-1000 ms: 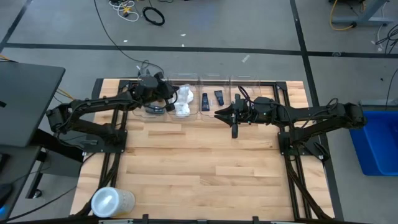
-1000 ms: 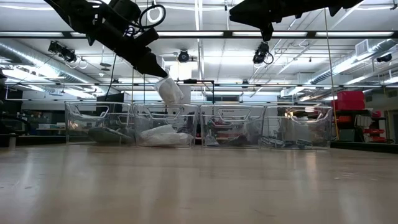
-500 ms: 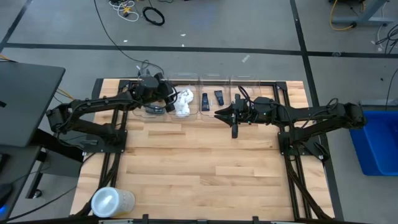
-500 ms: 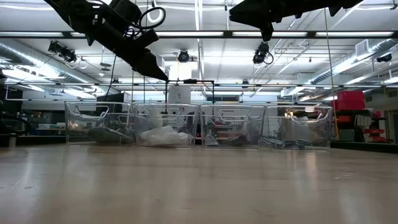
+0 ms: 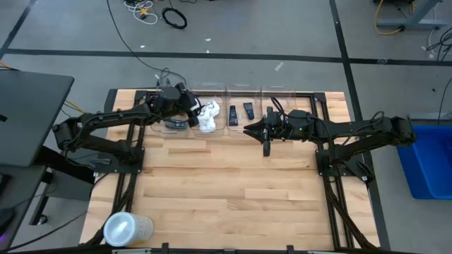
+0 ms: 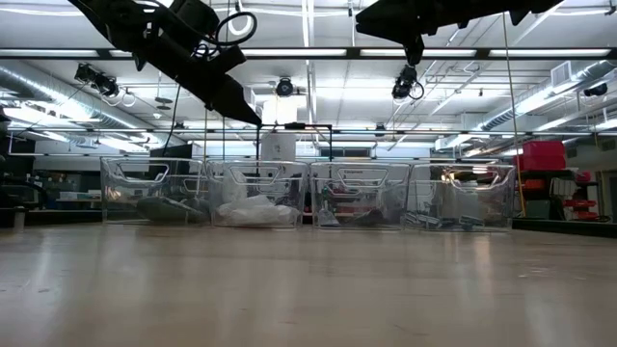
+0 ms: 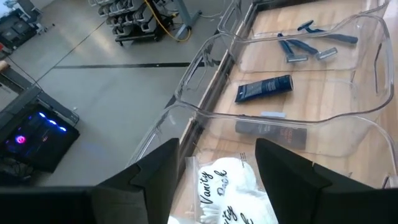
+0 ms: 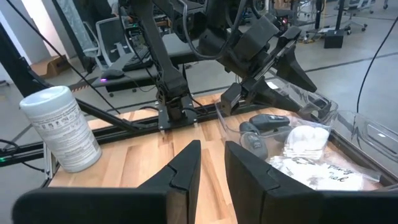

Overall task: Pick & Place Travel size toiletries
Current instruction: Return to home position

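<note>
**Packets binned, both jaws empty**

Your left arm [image 5: 113,120] holds its jaws wide and empty above the white packets [image 5: 207,118], which lie in the second clear bin [image 6: 222,188] from the left. Your right arm [image 5: 353,130] hovers over the desk [image 5: 233,183], jaws narrow and empty.

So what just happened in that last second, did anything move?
The left end effector let go of the white packet. It dropped into the clear bin below, second from the left in the high view, and lies there on other packets. The end effector hangs open above it. The right end effector, the other bins and the round container stayed put.
</note>
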Motion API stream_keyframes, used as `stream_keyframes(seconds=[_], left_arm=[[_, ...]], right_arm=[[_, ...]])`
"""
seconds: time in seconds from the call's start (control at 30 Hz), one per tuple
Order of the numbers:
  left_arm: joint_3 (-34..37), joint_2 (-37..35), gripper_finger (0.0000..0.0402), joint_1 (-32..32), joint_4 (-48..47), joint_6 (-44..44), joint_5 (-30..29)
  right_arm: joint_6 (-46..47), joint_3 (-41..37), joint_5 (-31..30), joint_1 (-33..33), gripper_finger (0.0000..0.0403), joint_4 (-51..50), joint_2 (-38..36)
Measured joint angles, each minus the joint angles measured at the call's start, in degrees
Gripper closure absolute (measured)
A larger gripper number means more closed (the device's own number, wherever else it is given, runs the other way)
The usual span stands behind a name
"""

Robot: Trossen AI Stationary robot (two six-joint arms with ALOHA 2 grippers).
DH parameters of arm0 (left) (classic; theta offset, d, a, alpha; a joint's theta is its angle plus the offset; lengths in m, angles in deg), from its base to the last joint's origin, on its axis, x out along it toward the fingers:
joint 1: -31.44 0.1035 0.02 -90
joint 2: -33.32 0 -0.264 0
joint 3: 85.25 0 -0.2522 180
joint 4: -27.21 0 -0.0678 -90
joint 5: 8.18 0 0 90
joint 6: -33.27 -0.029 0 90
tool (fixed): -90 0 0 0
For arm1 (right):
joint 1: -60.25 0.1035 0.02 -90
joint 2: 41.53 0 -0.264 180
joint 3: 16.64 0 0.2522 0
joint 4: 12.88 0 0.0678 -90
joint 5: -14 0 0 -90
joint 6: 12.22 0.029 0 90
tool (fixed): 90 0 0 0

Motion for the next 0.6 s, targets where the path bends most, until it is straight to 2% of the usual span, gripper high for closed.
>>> stream_keyframes(seconds=[0.2,0.3,0.6], left_arm=[[-0.17,-0.7,0.0193,0.04,1.01,4.41,-0.79],[-1.51,-1.29,0.0201,0.64,1.22,4.5,-3.15],[-3.13,-1.01,0.0224,6.83,-1.18,14.39,-1.74]], right_arm=[[0.01,0.0,0.02,0.0,0.0323,0.0,0.0],[0.02,0.0,0.02,0.0,0.0323,0.0,0.0],[-0.01,0.0,0.02,0.0,0.0324,-0.25,-0.02]])
